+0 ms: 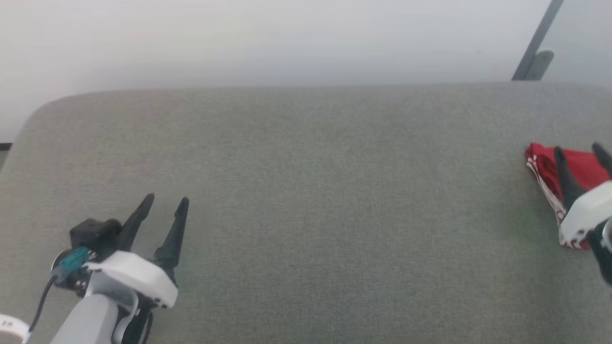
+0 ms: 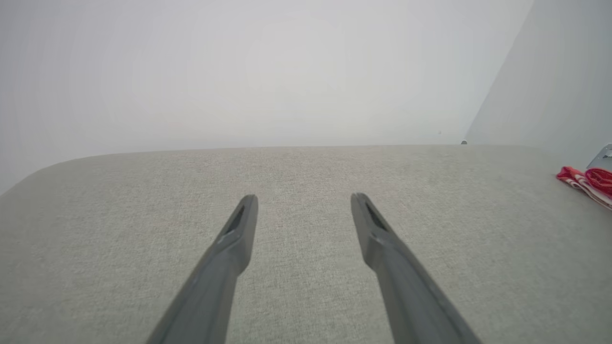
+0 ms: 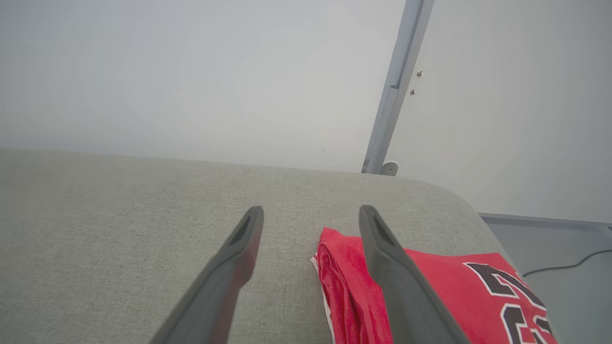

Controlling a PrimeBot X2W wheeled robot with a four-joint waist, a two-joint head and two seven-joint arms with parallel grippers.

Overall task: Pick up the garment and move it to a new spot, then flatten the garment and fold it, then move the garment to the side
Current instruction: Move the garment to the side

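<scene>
The garment [image 1: 581,167] sits folded in a compact red bundle at the far right end of the grey cushion [image 1: 306,191], close to its rounded corner. I can't see all of it. The head view cuts it off at the frame edge and the right gripper [image 1: 577,149] covers a good chunk. In the right wrist view the garment [image 3: 440,282] runs off the bottom, so the dark block figures on it are only half readable. From the left wrist view it's just a sliver of red with striped trim [image 2: 585,181] at the edge.

The right gripper [image 3: 311,210] has its fingers spread wide with nothing between them. One finger crosses over the red cloth, but I can't tell if it actually touches. The left gripper [image 1: 166,198] is well apart at the other end, fingers also spread and holding nothing, with only bare fabric in front of it [image 2: 303,197].

Around it there's a plain pale wall [image 1: 287,38] behind the cushion, a slanted grey pole [image 3: 397,86] standing just past the back edge near the garment, and a thin cable [image 3: 564,267] lying on the floor [image 3: 550,234] beyond the corner.

There's plenty of room — the whole middle and left of the cushion is open, while the garment itself is tight against the right edge.
</scene>
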